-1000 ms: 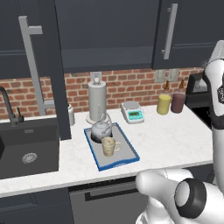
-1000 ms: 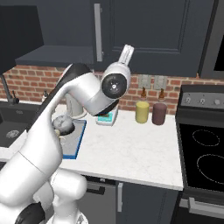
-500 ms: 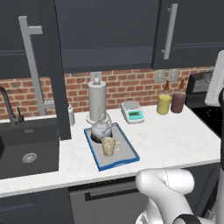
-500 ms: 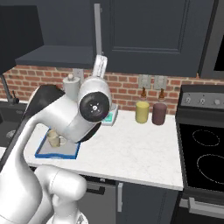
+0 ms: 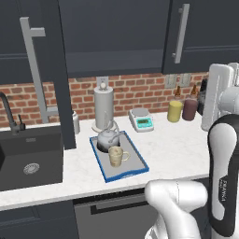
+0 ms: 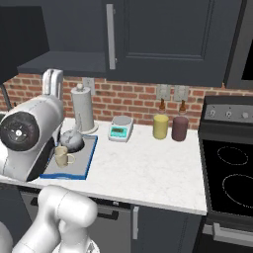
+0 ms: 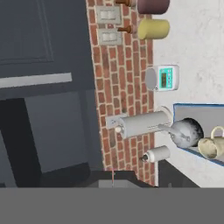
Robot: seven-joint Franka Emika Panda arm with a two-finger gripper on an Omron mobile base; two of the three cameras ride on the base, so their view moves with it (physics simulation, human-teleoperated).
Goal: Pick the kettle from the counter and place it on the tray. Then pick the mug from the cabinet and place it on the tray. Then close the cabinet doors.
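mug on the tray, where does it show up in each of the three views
Left base view: the mug sits centre-left, on the tray, just in front of the kettle.
Right base view: lower left, beside the white arm.
Hand view: right edge, low, picture rolled sideways.
Shared landmark: the paper-towel roll stands just behind the kettle.

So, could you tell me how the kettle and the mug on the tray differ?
The kettle is grey, metallic and squat with a thin arched handle; the mug is cream, smaller and has a side handle. The kettle sits nearer the wall, the mug in front of it. Both stand upright on the blue-rimmed tray.
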